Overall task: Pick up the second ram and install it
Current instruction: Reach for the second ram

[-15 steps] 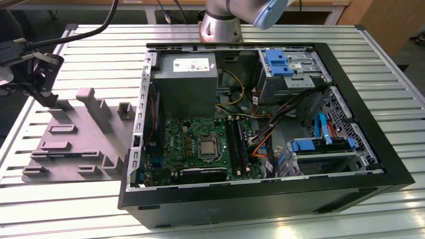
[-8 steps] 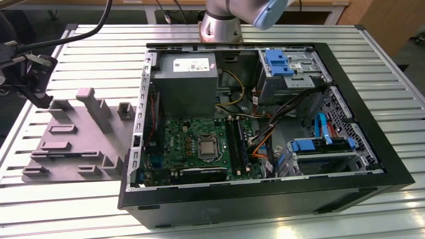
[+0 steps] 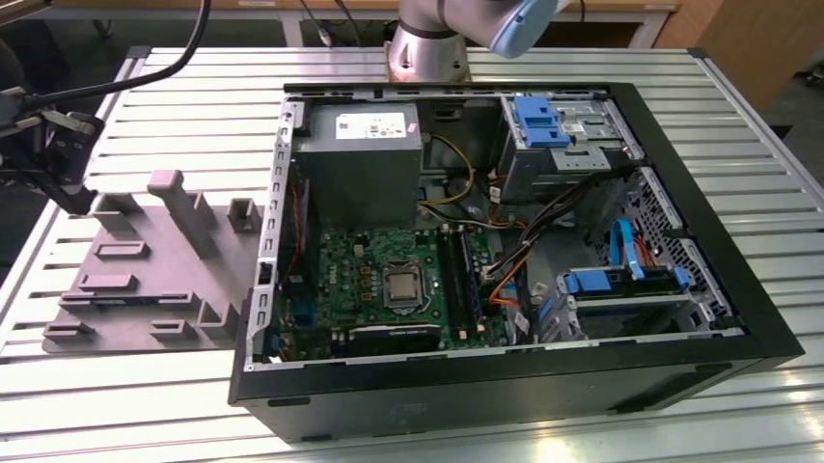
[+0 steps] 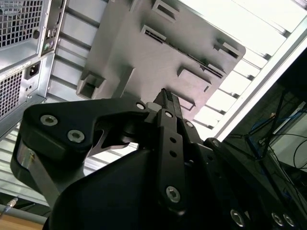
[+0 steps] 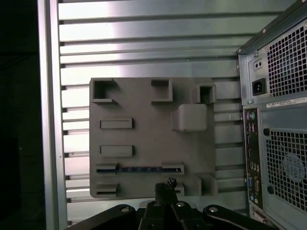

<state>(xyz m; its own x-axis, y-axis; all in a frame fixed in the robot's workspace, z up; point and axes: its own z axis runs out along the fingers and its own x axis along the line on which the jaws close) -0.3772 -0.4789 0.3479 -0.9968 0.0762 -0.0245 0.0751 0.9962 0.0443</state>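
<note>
The second ram [image 5: 139, 169] is a thin dark bluish stick lying on edge in a long slot of the grey fixture [image 5: 148, 139]. In the first wrist view my gripper [image 5: 166, 185] hangs above the fixture's edge, a short way from the stick, fingers together and holding nothing. The second wrist view shows the black fingers [image 4: 166, 103] pressed together over the same fixture [image 4: 144, 62]. In the exterior view the gripper [image 3: 75, 193] is at the far left, beside the fixture [image 3: 142, 280]. The black memory slots [image 3: 460, 280] run beside the processor on the motherboard.
An open computer case [image 3: 515, 386] lies on the slatted metal table [image 3: 116, 405], right of the fixture in the exterior view. Its rear panel [image 5: 278, 120] stands close to the fixture. A tall grey post rises from the fixture's back. Cables and blue drive brackets [image 3: 605, 282] crowd the case.
</note>
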